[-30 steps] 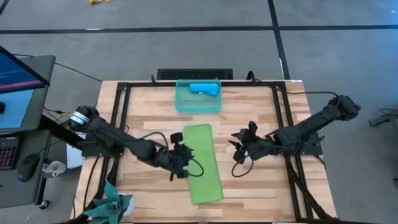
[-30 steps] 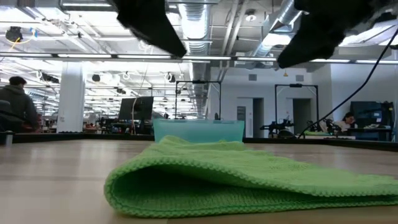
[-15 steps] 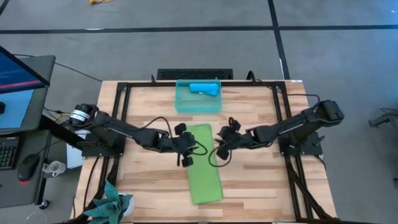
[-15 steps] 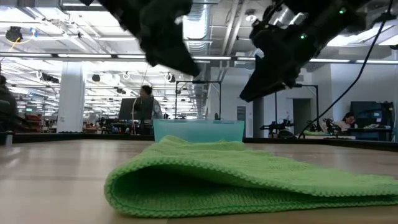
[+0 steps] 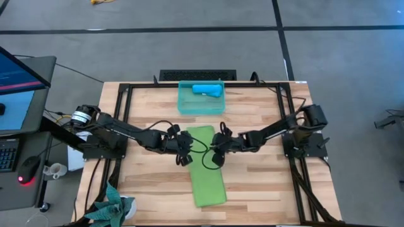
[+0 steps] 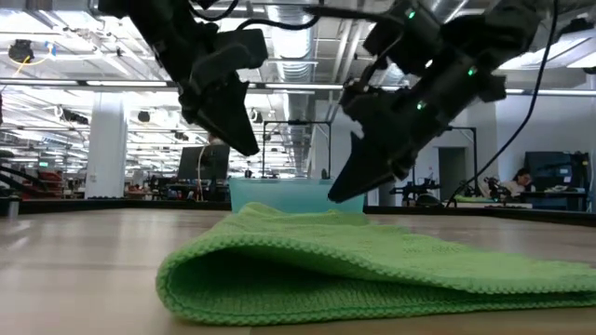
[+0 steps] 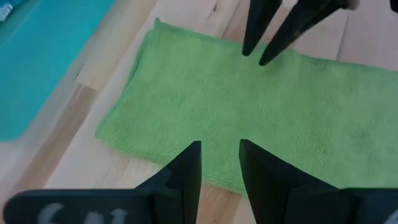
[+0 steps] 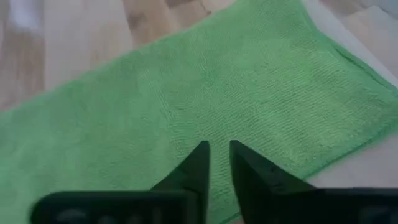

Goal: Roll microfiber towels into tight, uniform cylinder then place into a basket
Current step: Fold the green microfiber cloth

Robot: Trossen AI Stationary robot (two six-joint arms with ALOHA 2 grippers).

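The lime green towel (image 5: 207, 176) lies flat on the table, folded into a long strip that runs from near to far, with its fold toward the low camera (image 6: 372, 265). My left gripper (image 5: 189, 149) hovers over the strip's far left part (image 7: 205, 99). My right gripper (image 5: 215, 146) hovers over its far right part (image 8: 205, 93). Both are open by a narrow gap, tips slanting down just above the cloth (image 6: 250, 144) (image 6: 335, 194). The sky-blue towel (image 5: 207, 89) lies rolled inside the teal basket (image 5: 183, 101) at the table's far middle.
Black frame rails (image 5: 126, 126) run along the table's left, right and far sides. A potted plant (image 5: 113, 205) stands at the near left corner. A monitor and keyboard (image 5: 12, 82) stand off the table to the left. Bare wood lies on both sides of the strip.
Both grippers have come down over the green towel's far part. The left has gone toward the far edge, the right toward the left edge. The towel has not moved.
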